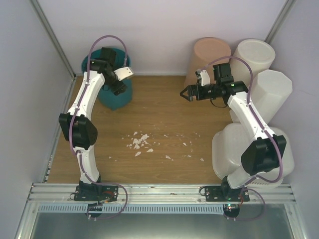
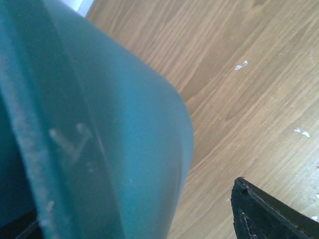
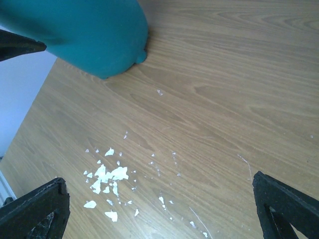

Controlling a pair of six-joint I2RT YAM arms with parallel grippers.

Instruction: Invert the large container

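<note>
A wide white tub with rounded corners stands at the front right of the table, and my right arm crosses over much of it. My right gripper [image 1: 185, 93] hovers open over the middle back of the table, well away from the tub, with only bare wood and white scraps between its fingers [image 3: 284, 204]. My left gripper [image 1: 122, 83] is at the back left on the large container, a teal bin [image 1: 112, 97]. Its jaws stand open astride the bin's wall [image 2: 124, 149], and a gap shows between the wall and the right finger [image 2: 269, 214].
A peach bin [image 1: 209, 52], a tall round white bin [image 1: 254, 55] and a tall octagonal white bin [image 1: 273, 89] crowd the back right corner. White scraps [image 1: 139, 142] litter the table's middle. Grey walls close in the left, back and right sides.
</note>
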